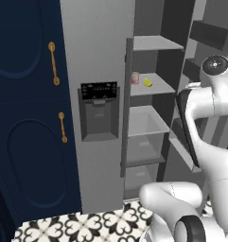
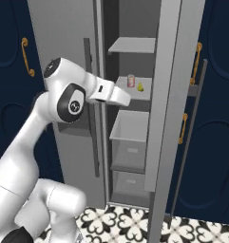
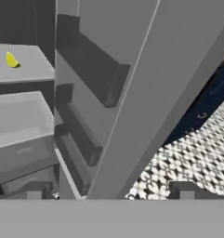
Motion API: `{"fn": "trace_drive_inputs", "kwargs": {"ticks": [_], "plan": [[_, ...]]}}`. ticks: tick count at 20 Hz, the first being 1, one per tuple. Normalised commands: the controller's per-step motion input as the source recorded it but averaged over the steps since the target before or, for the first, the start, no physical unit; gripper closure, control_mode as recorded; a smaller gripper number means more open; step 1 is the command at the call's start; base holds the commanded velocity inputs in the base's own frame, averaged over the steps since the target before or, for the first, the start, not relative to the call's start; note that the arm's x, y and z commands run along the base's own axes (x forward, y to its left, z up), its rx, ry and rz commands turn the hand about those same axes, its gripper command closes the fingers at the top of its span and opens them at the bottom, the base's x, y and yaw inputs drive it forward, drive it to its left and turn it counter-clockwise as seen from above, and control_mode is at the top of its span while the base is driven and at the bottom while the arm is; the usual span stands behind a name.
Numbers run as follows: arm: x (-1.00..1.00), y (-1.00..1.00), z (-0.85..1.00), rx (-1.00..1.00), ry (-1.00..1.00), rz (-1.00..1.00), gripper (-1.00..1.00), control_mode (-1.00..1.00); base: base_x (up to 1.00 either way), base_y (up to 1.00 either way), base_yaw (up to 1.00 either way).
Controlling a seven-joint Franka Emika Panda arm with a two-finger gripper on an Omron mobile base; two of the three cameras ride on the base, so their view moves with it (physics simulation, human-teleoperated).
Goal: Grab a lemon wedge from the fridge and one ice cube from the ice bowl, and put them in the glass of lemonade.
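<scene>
At the bottom of the hand view your gripper [image 3: 108,190] shows two fingertips set wide apart, nothing between them. Beyond it, the fridge [image 1: 99,56] stands with its right door swung open. Farther in, upper left of the hand view, the lemon wedge [image 3: 11,60] lies on a middle shelf [image 1: 155,87], beside a small red can [image 1: 135,78].

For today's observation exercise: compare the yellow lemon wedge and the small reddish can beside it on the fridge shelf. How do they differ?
Colour: the lemon wedge is bright yellow; the can is reddish with a pale top.
Shape: the wedge is a low, pointed sliver; the can is an upright cylinder.
Height: the can stands taller than the wedge.
Shared: both sit close together on the same grey shelf in the open fridge.
</scene>
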Motion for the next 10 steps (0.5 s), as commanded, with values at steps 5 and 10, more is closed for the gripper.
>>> {"fn": "trace_drive_inputs", "kwargs": {"ticks": [5, 10], "plan": [[-0.11, 1.00, -0.48, 0.43, 0.06, 0.35, -1.00, -1.00, 0.00, 0.00, 0.00], [-0.45, 0.98, -0.34, 0.15, 0.15, 0.38, -1.00, -1.00, 0.00, 0.00, 0.00]]}}
